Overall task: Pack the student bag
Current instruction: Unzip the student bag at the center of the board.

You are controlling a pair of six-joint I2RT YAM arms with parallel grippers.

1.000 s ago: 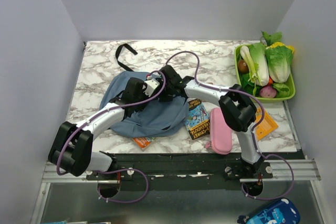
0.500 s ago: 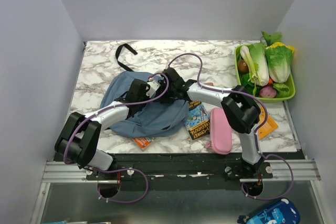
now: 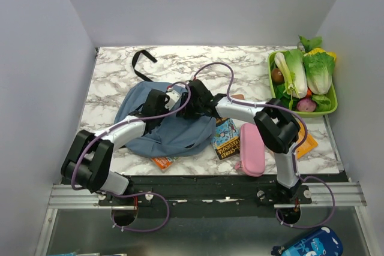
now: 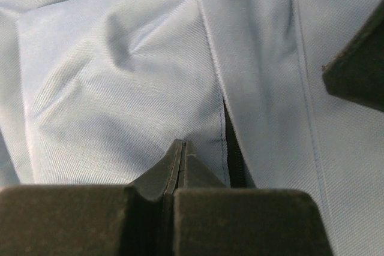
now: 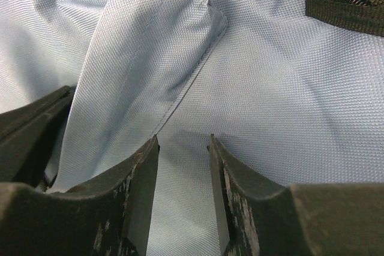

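A: Bag position?

B: The student bag (image 3: 174, 136) lies flat on the marble counter (image 3: 252, 64), left of centre, with its near side close to the counter's near edge. One black strap (image 3: 141, 64) trails toward the far left corner.

A: Left tool?

B: The left gripper (image 4: 182, 145) is down on the bag's upper surface, just beside a dark zip line (image 4: 231, 148). Its jaws are clenched tip to tip. I cannot tell whether any cloth is nipped between them.

A: Right tool?

B: The right gripper (image 5: 183, 143) is on the same patch of bag, just beside the left one. Its jaws stand parted and released, and only blue fabric shows through the gap, so nothing is grasped. A stitched flap (image 5: 150, 46) runs up from beside one fingertip. Black webbing (image 5: 345, 13) sits at the upper right of that wrist view.

A: Other items?

B: A book (image 3: 225, 138) touches the bag's right side. A pink pencil case (image 3: 252, 149) lies just right of the book, and both are by the near edge. An orange item (image 3: 162, 162) pokes out from under the bag at the near edge. A green tray (image 3: 318, 113) of vegetables sits in the far right corner, well apart from the bag.
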